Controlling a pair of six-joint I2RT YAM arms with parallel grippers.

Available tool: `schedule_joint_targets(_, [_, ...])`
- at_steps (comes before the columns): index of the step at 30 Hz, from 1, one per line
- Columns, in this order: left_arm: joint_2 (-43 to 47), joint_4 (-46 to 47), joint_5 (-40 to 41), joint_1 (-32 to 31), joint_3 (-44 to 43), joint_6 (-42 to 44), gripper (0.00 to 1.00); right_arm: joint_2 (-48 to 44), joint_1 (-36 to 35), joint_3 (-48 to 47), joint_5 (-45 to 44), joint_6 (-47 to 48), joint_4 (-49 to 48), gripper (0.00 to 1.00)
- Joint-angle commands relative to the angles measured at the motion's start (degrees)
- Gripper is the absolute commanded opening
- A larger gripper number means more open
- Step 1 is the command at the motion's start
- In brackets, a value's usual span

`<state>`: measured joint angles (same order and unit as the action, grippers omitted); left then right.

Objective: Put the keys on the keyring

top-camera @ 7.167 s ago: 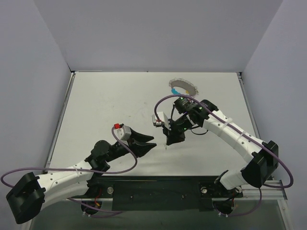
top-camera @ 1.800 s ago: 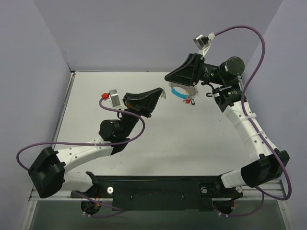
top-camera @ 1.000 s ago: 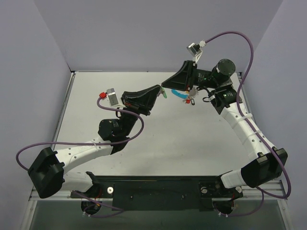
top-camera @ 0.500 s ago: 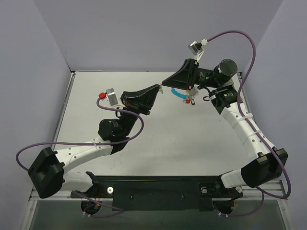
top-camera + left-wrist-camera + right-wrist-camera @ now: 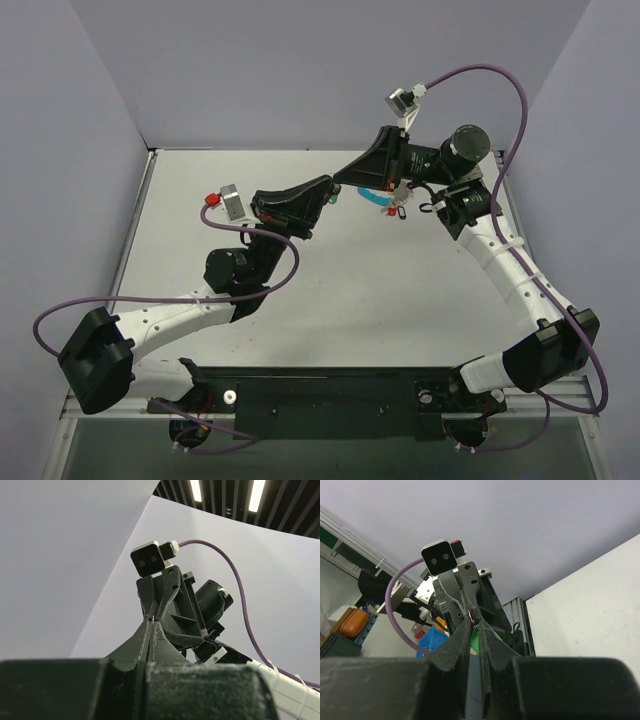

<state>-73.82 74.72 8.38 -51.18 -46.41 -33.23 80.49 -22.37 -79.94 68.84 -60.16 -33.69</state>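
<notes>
Both arms raised, left tool (image 5: 326, 184) and right tool (image 5: 339, 182) tip to tip just left of keyring (image 5: 376, 196). Left tool closed; right nearly closed, grip unclear. Green key (image 5: 331, 197) at the tips, direction unreadable.

**Top external:** fixed high above and behind the base rail (image 5: 330, 395), looking down and forward. It stands far off and takes in the whole table (image 5: 350, 300) up to the back wall (image 5: 320, 70).

**Left wrist:** sits just behind the left gripper (image 5: 151, 627), tilted up along its fingers. It is very near and faces the right gripper (image 5: 153, 614) head-on, with ceiling lights (image 5: 257, 495) beyond.

**Right wrist:** sits just behind the right gripper's fingers and faces the left gripper, with a table corner at the right.

**Shared:** all three views show the spot where both grippers' tips meet.
</notes>
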Motion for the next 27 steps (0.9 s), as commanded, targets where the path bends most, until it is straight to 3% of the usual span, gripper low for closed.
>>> schedule_joint_targets(1, [1.0,19.6,0.3,0.4,-0.6,0.0,0.0,-1.4,-0.6,-2.0,1.9,-0.1,-4.7,0.04])
schedule_joint_targets(11, [1.1,19.6,0.4,0.6,-0.3,-0.3,0.0,-1.6,-0.5,-2.3,1.6,-1.7,-5.9,0.17])
schedule_joint_targets(17, [1.0,19.6,0.6,0.6,-0.3,-0.4,0.0,-1.5,-0.5,-2.1,1.8,-2.0,-6.5,0.11])
schedule_joint_targets(22, [0.7,19.6,0.4,0.6,-0.3,-0.8,0.0,-0.9,-0.6,-2.3,1.8,-2.4,-7.0,0.0])
schedule_joint_targets(27, [0.6,19.6,0.1,0.7,-0.1,-1.1,0.0,-0.9,-0.3,-2.0,1.7,-3.5,-8.7,0.0])
